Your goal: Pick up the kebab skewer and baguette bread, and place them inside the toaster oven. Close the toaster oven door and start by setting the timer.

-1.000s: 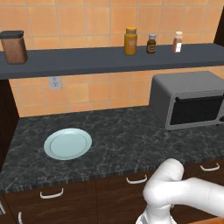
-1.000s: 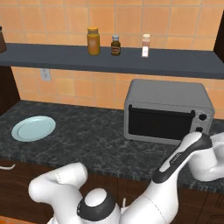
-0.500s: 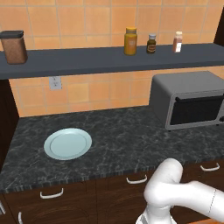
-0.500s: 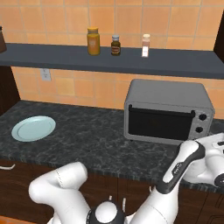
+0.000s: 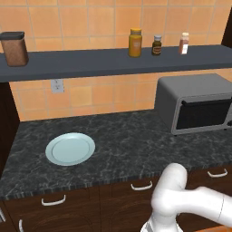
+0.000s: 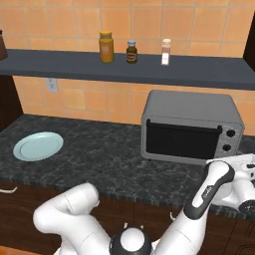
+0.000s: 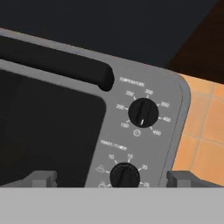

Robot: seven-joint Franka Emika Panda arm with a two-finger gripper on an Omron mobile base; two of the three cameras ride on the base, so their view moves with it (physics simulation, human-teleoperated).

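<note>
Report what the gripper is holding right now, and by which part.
Nothing is held. The gripper is open, its fingertips spread wide in front of the toaster oven, on either side of the lower timer knob, touching neither.

I see the toaster oven (image 6: 191, 127) as matt grey brushed-looking metal, its toaster oven door (image 6: 182, 141) dark glossy glass. At nine o'clock, the plate (image 5: 70, 148) looks smooth glazed ceramic. The counter (image 5: 122, 145) reads as polished speckled stone; drawers (image 5: 59, 206) dark wood.
</note>
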